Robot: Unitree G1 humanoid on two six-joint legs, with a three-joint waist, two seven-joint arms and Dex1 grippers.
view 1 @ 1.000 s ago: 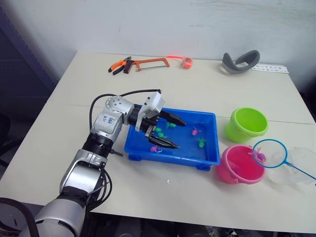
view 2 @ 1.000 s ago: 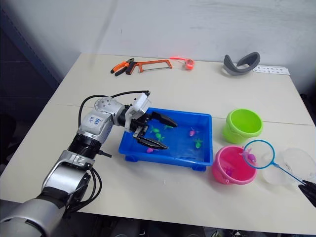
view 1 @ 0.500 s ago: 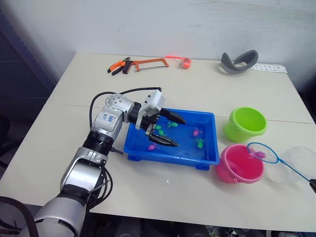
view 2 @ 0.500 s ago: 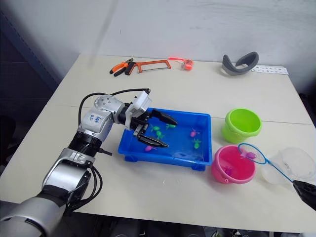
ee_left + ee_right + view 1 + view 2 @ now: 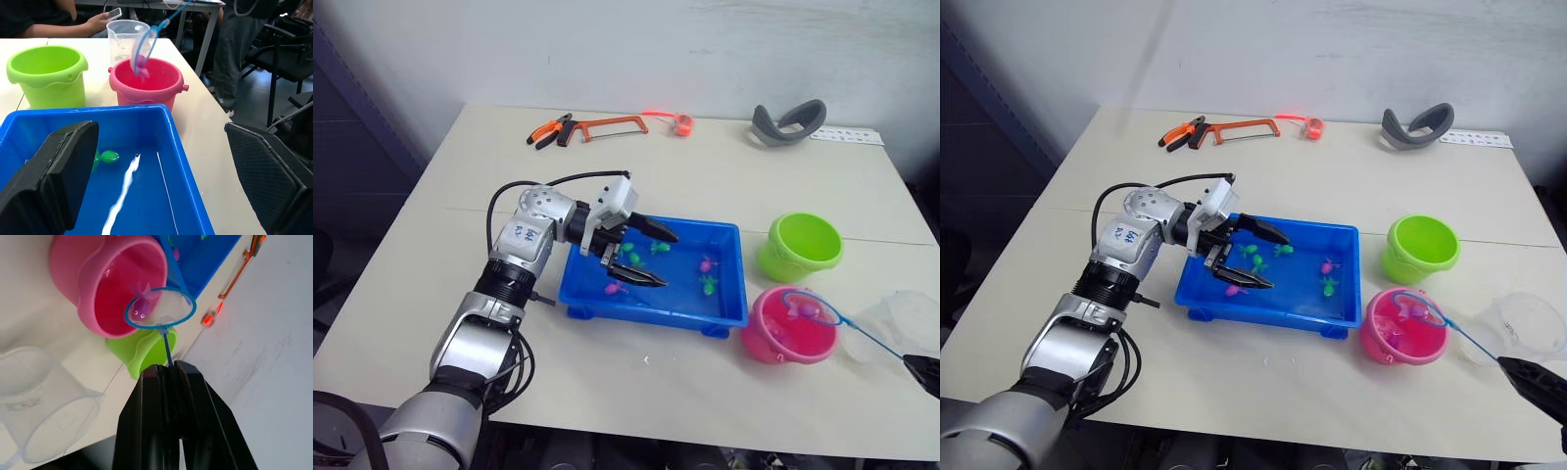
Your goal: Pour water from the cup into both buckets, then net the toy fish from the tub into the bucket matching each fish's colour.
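My left gripper (image 5: 668, 260) hangs open over the left part of the blue tub (image 5: 651, 315), nothing between its fingers. Green and pink toy fish (image 5: 709, 285) lie in the tub's water. My right gripper (image 5: 168, 369) is shut on the net's thin handle at the table's near right corner. The net's light-blue hoop (image 5: 808, 306) is tilted over the mouth of the pink bucket (image 5: 773, 348), and a pink fish (image 5: 141, 306) sits in its mesh. The lime green bucket (image 5: 800, 247) stands just behind the pink one. The clear cup (image 5: 906, 318) stands to the right of the pink bucket.
An orange hacksaw (image 5: 607, 124), pliers (image 5: 548, 130) and a grey curved object (image 5: 788, 122) lie along the table's far edge. A white strip (image 5: 847, 136) lies at the back right. In the left wrist view, people (image 5: 49, 17) sit beyond the table.
The net with the pink fish has come down and leftwards, tipping over the pink bucket's mouth. My right gripper has turned with it. The left gripper stays open over the tub.
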